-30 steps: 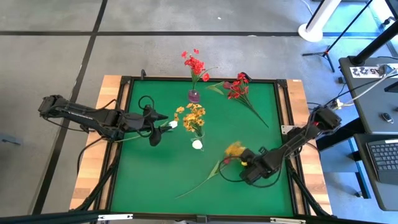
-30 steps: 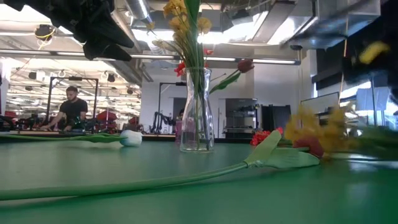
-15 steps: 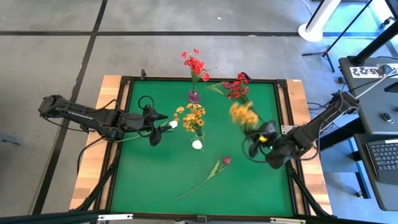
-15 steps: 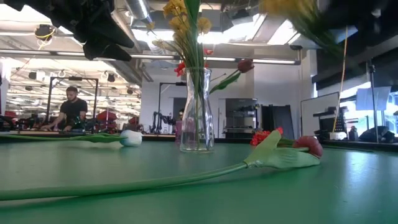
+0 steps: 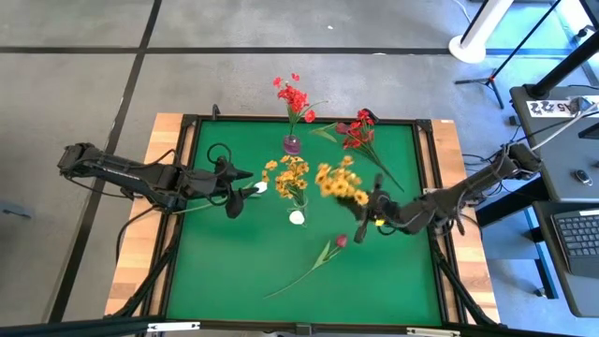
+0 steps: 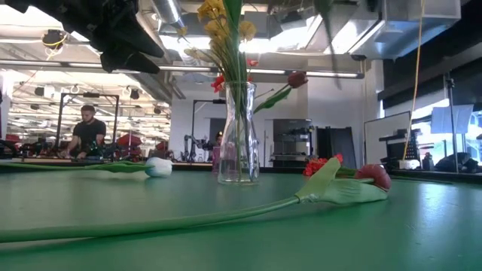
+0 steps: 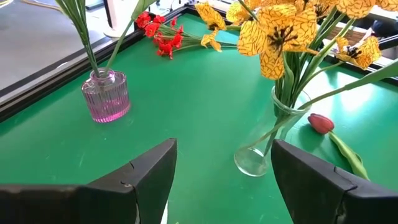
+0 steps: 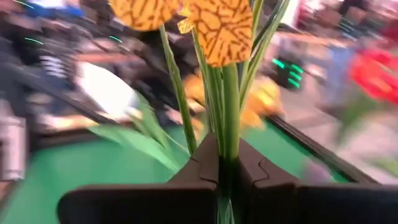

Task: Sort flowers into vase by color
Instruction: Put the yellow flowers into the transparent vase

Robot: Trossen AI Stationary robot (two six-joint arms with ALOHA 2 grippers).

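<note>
Table surface (image 5: 243,262): green. Small vase (image 7: 107,96): pink, ribbed. Held spray (image 8: 211,25): yellow-orange, dark-veined. Lying sprays (image 5: 358,132): red. Tulip bud (image 5: 342,241): dark magenta.

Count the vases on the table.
2. A small pink glass vase with red flowers stands near the far edge; a taller clear glass vase with yellow flowers stands mid-table. None seems hidden.

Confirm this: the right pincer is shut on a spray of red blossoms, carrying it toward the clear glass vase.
Wrong on colour. The right pincer is shut on a spray of yellow-orange blossoms, as the right wrist view shows; it is up beside the clear glass vase in the high view.
</note>
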